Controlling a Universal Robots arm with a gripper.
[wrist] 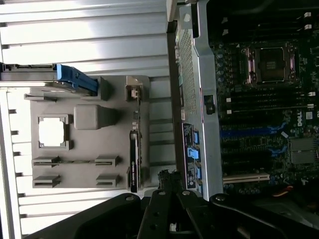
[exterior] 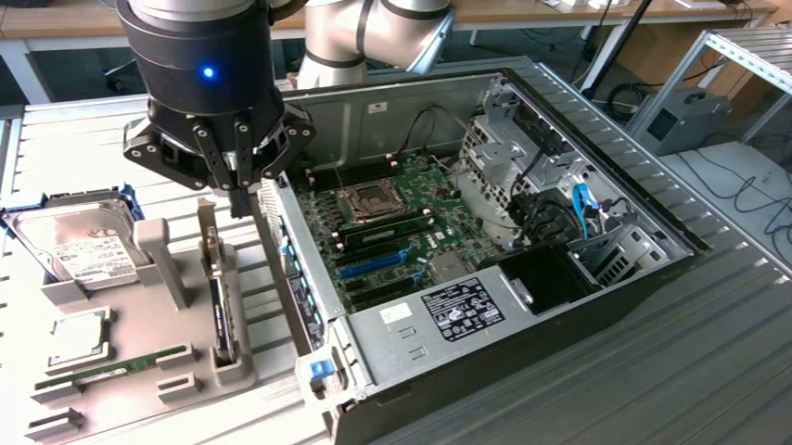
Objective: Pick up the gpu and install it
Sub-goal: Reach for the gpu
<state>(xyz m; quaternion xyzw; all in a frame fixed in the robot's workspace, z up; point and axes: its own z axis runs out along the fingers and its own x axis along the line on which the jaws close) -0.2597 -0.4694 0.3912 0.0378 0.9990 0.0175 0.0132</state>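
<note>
You're hovering the gripper (exterior: 241,199) just above the gpu (exterior: 221,313), jaws clenched on nothing. The gpu is standing on edge in the grey holder tray (exterior: 148,334), beside the open computer case (exterior: 520,343).

Ribbed metal table (exterior: 693,371) carries two items directly. Grey parts holder (exterior: 143,324) sits flat at the exterior view's left. Just beside it, an open black computer case (exterior: 520,362) lies on its side.

My gripper (exterior: 239,206) is black, with a blue light (exterior: 207,71) above. The gpu (exterior: 221,315) is black in a grey tray (exterior: 148,389); the motherboard (exterior: 415,222) is green with blue slots (exterior: 371,264).
</note>
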